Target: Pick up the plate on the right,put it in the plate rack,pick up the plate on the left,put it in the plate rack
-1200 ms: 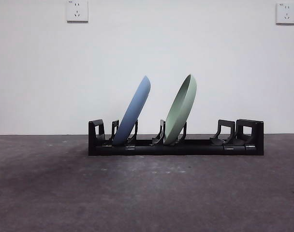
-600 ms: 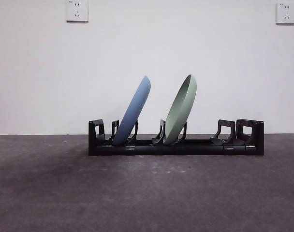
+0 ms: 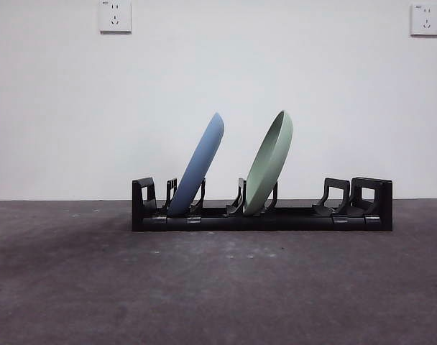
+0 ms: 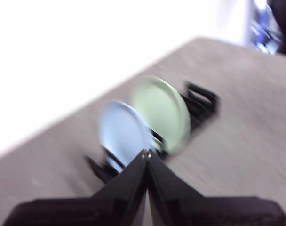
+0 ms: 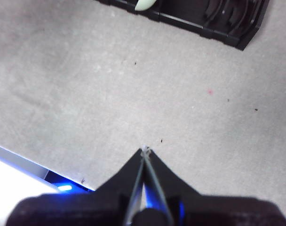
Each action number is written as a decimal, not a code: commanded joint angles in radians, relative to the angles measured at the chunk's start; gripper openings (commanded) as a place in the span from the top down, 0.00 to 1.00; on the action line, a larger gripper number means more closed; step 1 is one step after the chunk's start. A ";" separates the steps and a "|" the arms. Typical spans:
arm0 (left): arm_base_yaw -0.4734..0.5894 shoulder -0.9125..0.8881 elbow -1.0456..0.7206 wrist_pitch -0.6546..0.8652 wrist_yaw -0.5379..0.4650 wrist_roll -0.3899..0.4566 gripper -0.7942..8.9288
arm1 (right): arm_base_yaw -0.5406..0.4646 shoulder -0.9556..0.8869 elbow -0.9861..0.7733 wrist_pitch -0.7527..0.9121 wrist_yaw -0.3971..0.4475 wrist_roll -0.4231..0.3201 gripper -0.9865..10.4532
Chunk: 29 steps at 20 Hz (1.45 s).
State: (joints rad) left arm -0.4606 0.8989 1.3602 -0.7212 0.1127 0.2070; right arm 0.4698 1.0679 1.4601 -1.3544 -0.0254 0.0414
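Observation:
The black plate rack (image 3: 305,215) lies across the table's middle in the front view. A blue plate (image 3: 200,164) leans in its left slots and a green plate (image 3: 270,162) leans in the slots beside it, both tilted to the right. The blurred left wrist view shows the blue plate (image 4: 122,132) and the green plate (image 4: 162,113) standing in the rack (image 4: 202,104), with my left gripper (image 4: 146,154) shut and empty, well back from them. My right gripper (image 5: 144,150) is shut over bare table, apart from the rack's end (image 5: 218,19).
Two wall sockets (image 3: 115,16) sit high on the white wall behind. The grey table (image 3: 218,287) stretches in front of the rack. A table edge with blue light (image 5: 63,187) shows near my right gripper.

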 commanded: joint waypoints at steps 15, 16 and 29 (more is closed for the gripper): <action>0.480 -0.673 -1.009 0.480 0.171 0.024 0.92 | 0.001 0.074 -0.006 -0.020 0.027 0.007 0.91; 0.480 -0.700 -1.050 0.480 0.148 0.010 0.92 | 0.001 0.074 -0.006 -0.020 0.027 0.007 0.91; 0.483 -0.894 -1.330 0.489 0.018 -0.132 0.92 | 0.001 0.074 -0.006 -0.020 0.027 0.007 0.91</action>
State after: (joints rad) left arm 0.0185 0.0078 0.0418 -0.2401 0.1322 0.1017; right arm 0.4698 1.1397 1.4601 -1.3544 0.0002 0.0414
